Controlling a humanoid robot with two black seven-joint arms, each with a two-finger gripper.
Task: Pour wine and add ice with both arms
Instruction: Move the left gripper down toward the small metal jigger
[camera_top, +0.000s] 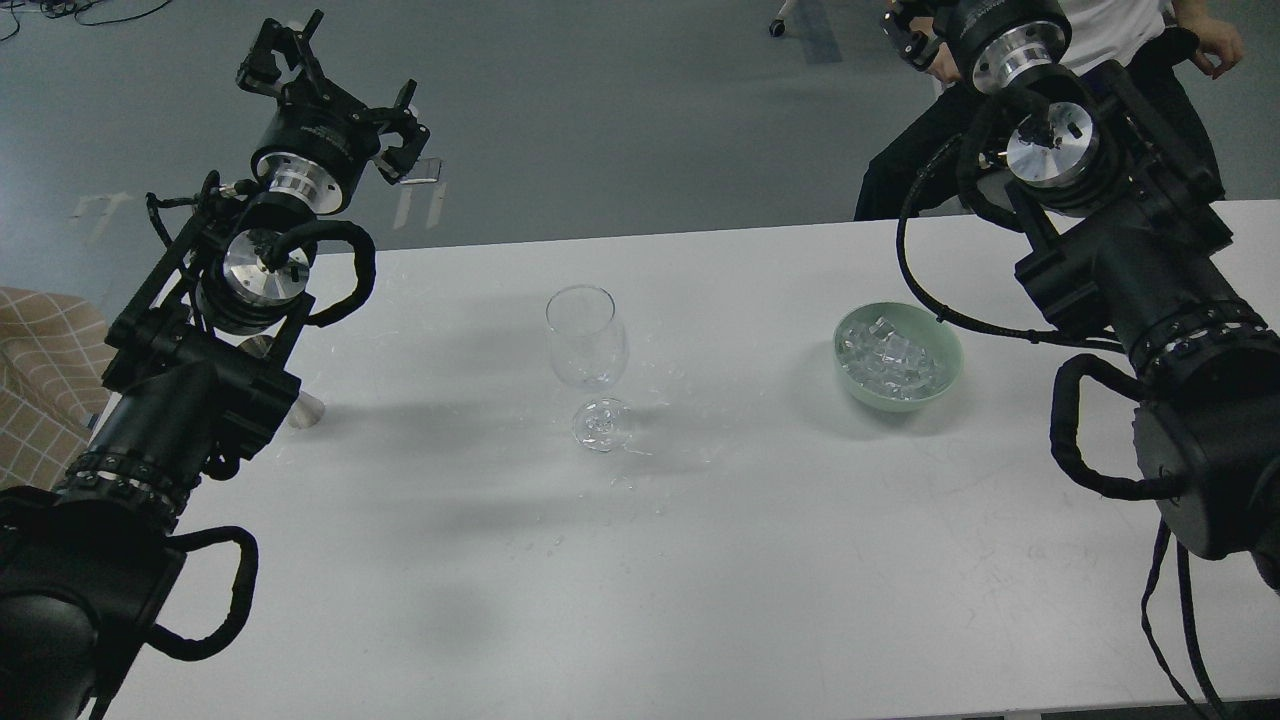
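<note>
Standing upright mid-table, the clear wine glass (587, 350) looks unfilled, with bare white table (700, 580) in front of it. To its right, well apart, the pale green bowl (898, 357) holds the ice (890, 355), a heap of glassy cubes. Past the far edge, the left gripper (335, 95) hangs with fingers spread, holding nothing. The right gripper (915, 30) is cut off at the top edge; I cannot tell its state.

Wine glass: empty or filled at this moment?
Empty. The wine glass stands upright and clear, the white table showing through its bowl; no ice inside.
</note>
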